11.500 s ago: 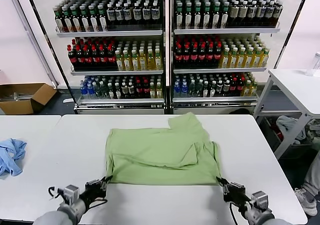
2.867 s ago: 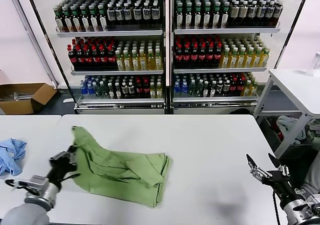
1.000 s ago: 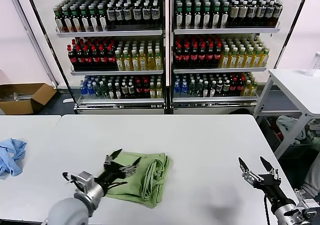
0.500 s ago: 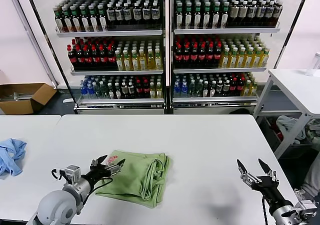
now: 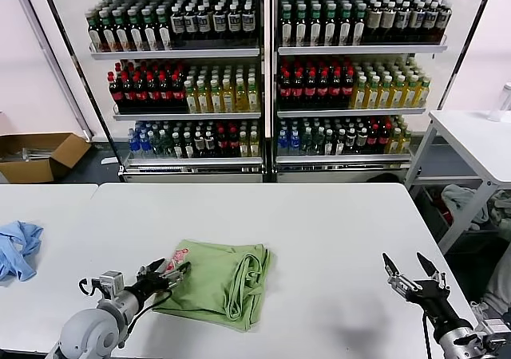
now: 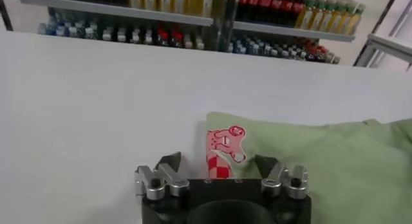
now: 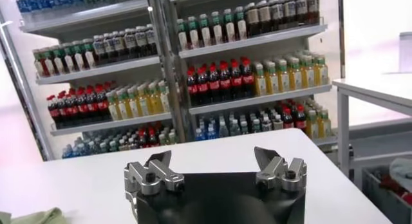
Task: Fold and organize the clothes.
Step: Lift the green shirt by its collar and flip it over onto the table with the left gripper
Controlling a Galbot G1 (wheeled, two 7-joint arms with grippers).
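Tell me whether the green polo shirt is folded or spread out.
Folded. The green polo shirt lies as a compact bundle on the white table, layered edges stacked along one side, red-and-white chest print facing up by the left gripper.

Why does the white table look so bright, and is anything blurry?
Head view: the table is evenly lit, with only a faint shadow near its front edge. Left wrist view: shirt sharp, far bottles soft. Right wrist view: bright white wall beside the shelves.
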